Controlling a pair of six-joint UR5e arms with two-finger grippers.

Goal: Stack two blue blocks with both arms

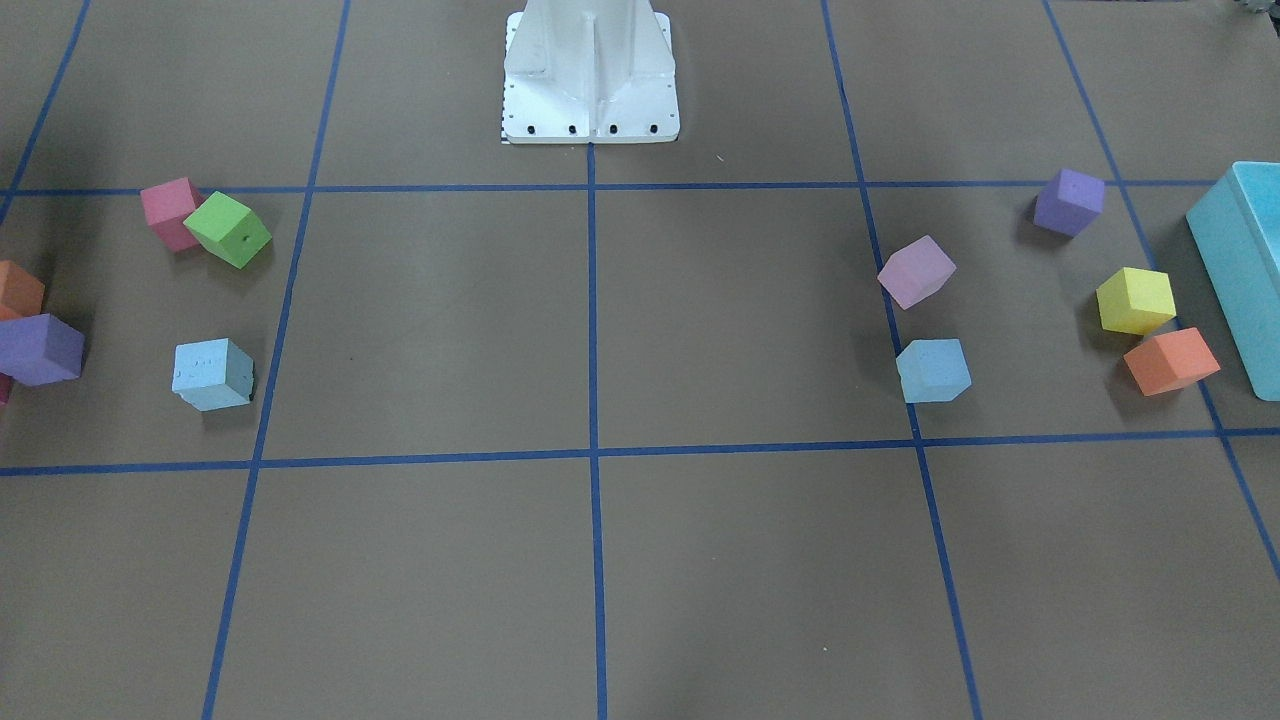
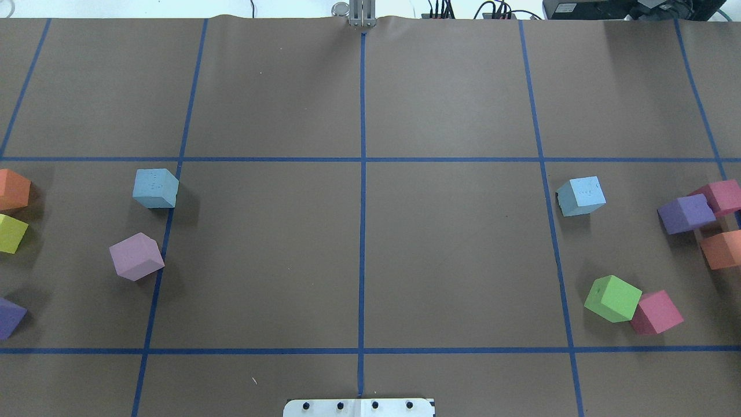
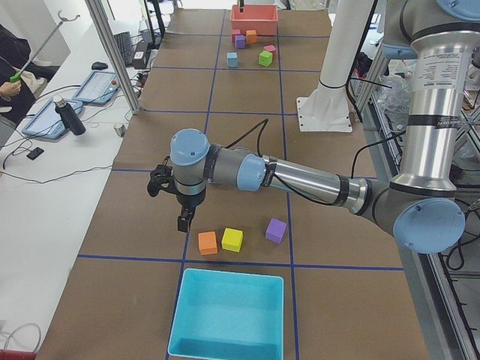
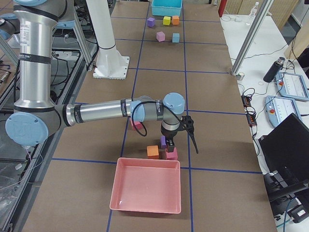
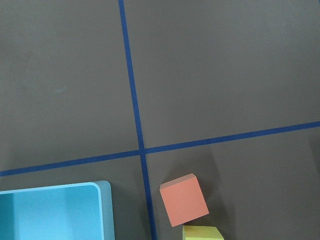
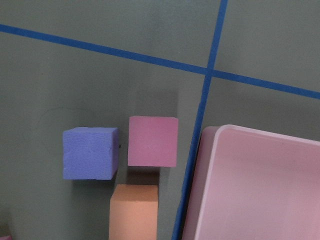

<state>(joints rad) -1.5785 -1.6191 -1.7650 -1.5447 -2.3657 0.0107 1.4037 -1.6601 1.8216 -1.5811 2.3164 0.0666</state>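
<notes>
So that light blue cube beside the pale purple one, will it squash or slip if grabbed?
The blue cube looks matte and faintly pitted, like foam, so it is probably light and may give slightly when squeezed. Its flat faces rest squarely on the table, so a push should slide it, not roll it.

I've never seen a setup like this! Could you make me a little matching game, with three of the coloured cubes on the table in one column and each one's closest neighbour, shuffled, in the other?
Cubes:
1. green cube
2. yellow cube
3. lilac cube

Closest neighbour:
A. an orange cube just beside it
B. a pink cube right up against it
C. a sky-blue block close by, with a gap between them

Pairs: 1-B, 2-A, 3-C
</notes>
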